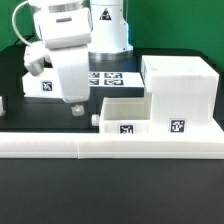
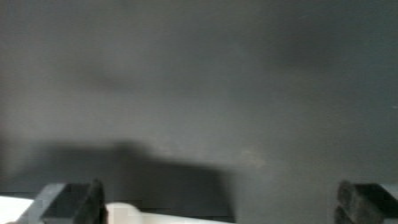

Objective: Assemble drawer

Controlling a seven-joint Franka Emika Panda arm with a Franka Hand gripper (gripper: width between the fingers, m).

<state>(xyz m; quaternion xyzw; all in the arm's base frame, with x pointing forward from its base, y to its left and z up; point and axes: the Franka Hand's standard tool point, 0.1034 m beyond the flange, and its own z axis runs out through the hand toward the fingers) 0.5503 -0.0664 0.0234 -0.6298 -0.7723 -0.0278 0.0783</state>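
Observation:
The white drawer case (image 1: 178, 85) stands at the exterior view's right, with a marker tag on its front. The smaller open-topped drawer tray (image 1: 125, 113) sits against its left side. A small white knob-like piece (image 1: 95, 119) shows at the tray's left end. My gripper (image 1: 74, 106) hangs just left of the tray, low over the dark table. In the wrist view my gripper (image 2: 221, 206) is open wide with nothing between the fingers. A blurred white piece (image 2: 135, 213) lies beside one fingertip (image 2: 71, 204); I cannot tell what it is.
The marker board (image 1: 106, 77) lies on the table behind the tray. A long white rail (image 1: 110, 146) runs along the table's front. Another white tagged part (image 1: 45, 86) sits at the exterior view's left, behind the arm.

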